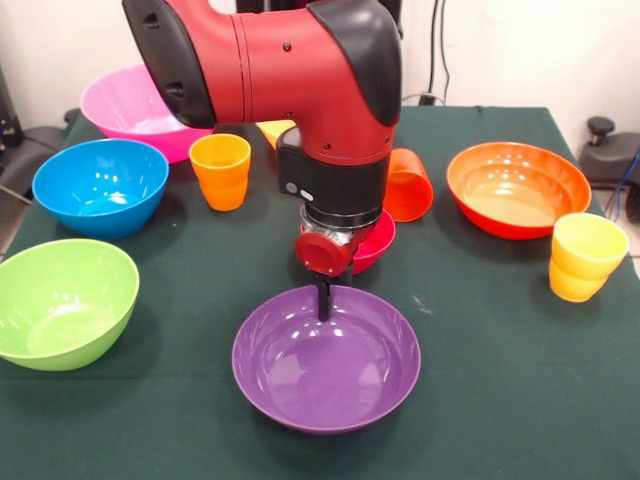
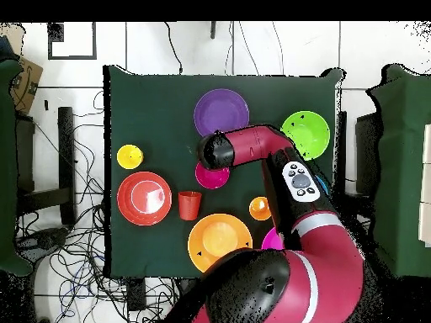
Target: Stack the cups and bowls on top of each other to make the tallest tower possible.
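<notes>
My gripper point(image 1: 323, 300) hangs straight down from the red arm, its tip at the far rim of the wide purple bowl point(image 1: 325, 370), point(image 2: 221, 112). The small magenta-red bowl point(image 1: 378, 240) sits just behind the gripper, partly hidden. The plain red-orange cup point(image 1: 408, 185) is behind that. The ribbed orange cup point(image 1: 220, 170) stands at back left and the ribbed yellow cup point(image 1: 585, 257) at the right. The orange-red bowl point(image 1: 517, 188) is at back right. The green point(image 1: 60, 305), blue point(image 1: 100, 185) and pink point(image 1: 125, 110) bowls line the left side. Each stands alone.
The yellow bowl point(image 2: 219, 237) lies near the robot's base and is mostly hidden behind the arm in the front view. The arm's bulky wrist point(image 1: 340, 120) hangs over the table's middle. Cables lie on the floor around the table.
</notes>
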You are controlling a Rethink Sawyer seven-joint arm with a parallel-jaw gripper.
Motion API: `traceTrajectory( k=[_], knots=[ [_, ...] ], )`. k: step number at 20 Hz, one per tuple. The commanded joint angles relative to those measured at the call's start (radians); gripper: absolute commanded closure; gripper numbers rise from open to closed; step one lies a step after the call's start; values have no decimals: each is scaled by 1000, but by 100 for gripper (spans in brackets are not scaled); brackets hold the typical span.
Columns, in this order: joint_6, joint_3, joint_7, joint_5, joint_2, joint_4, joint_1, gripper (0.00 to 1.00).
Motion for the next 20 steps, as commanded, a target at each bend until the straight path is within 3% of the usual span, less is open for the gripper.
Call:
traceTrajectory(
  k=[1,15,20],
  knots=[
    [-42,2,89,-5,54,-28,10,100],
    [-53,-5,83,0,36,-17,17,100],
    [-107,0,94,-12,-76,47,12,100]
  ],
)
